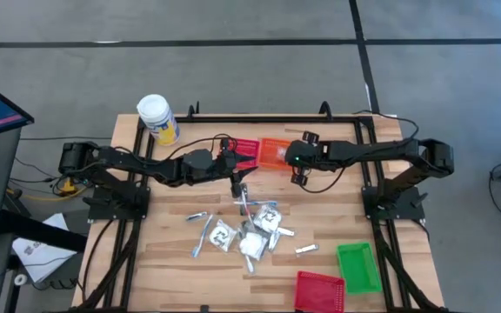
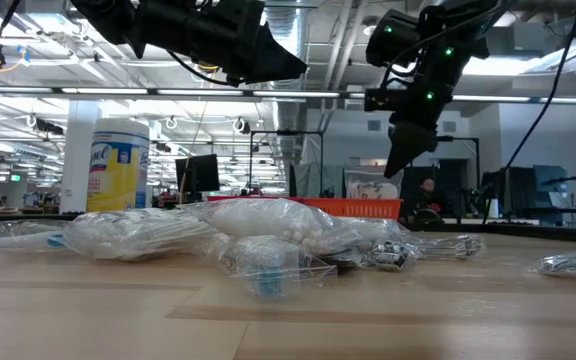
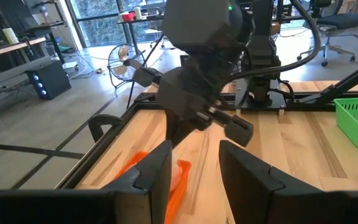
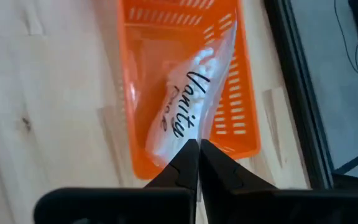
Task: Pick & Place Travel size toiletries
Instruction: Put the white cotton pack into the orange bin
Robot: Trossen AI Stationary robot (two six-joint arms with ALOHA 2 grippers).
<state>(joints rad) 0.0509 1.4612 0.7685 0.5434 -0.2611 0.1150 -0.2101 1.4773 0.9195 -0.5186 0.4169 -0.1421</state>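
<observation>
A pile of travel size toiletries [image 1: 250, 230] [image 2: 268, 240], clear-wrapped packets and slim sticks, lies on the middle of the wooden table. One clear packet [image 4: 188, 93], with "Vanity" written on it, lies slanted in the orange basket [image 4: 244, 99] [image 1: 274, 152] at the far middle. My right gripper [image 4: 194, 155] [image 1: 298, 167] hangs shut over that basket's near end, pointing steeply down, its tips at the packet's near end. My left gripper [image 3: 194, 168] [image 1: 233, 178] is held level above the table left of the basket, open, with nothing between its fingers. My right gripper's shut fingertips [image 4: 185, 158] stand right at the near end [image 4: 173, 140] of the packet, coming from above at a slant. The fingers themselves hide that spot, so I cannot tell whether they touch or pinch the wrapper. The packet rests in the basket.
A red basket [image 1: 244, 149] sits beside the orange one. A green basket [image 1: 357, 265] and another red basket [image 1: 320, 291] stand at the near right. A white-lidded yellow jar [image 1: 157, 119] stands at the far left corner. Black frame rails border the table.
</observation>
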